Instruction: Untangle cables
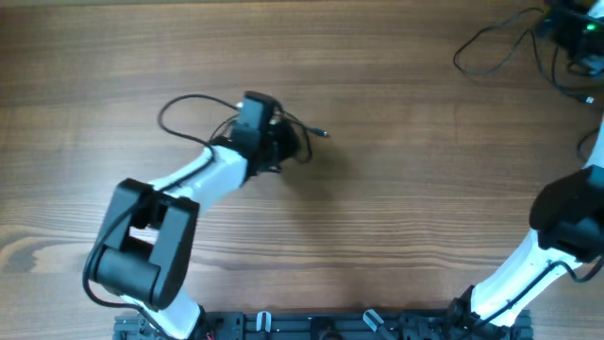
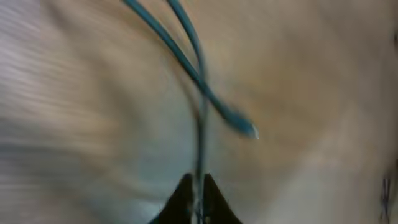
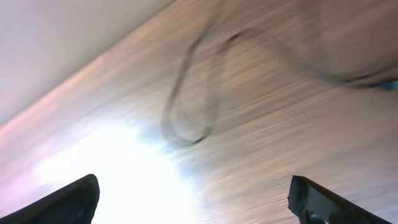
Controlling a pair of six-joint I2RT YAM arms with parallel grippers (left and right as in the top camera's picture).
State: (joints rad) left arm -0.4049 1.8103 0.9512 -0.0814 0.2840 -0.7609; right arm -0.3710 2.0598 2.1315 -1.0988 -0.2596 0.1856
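The cables (image 1: 179, 100) are thin black cords on the wooden table, with one loop reaching out left and a small plug end (image 1: 324, 133) to the right. My left gripper (image 1: 281, 142) sits over the bunched middle of them. In the left wrist view the gripper (image 2: 199, 190) is shut on one cable strand (image 2: 200, 143) that runs straight up from its tips. A second strand crosses it and ends in a plug (image 2: 247, 129). My right gripper (image 3: 193, 205) is open wide and empty above the table; it is at the top right corner of the overhead view.
The right arm (image 1: 566, 217) stands at the right edge. Thicker black wires (image 1: 491, 42) lie at the far right corner by my right gripper. A blurred wire loop (image 3: 186, 112) shows ahead of the right gripper.
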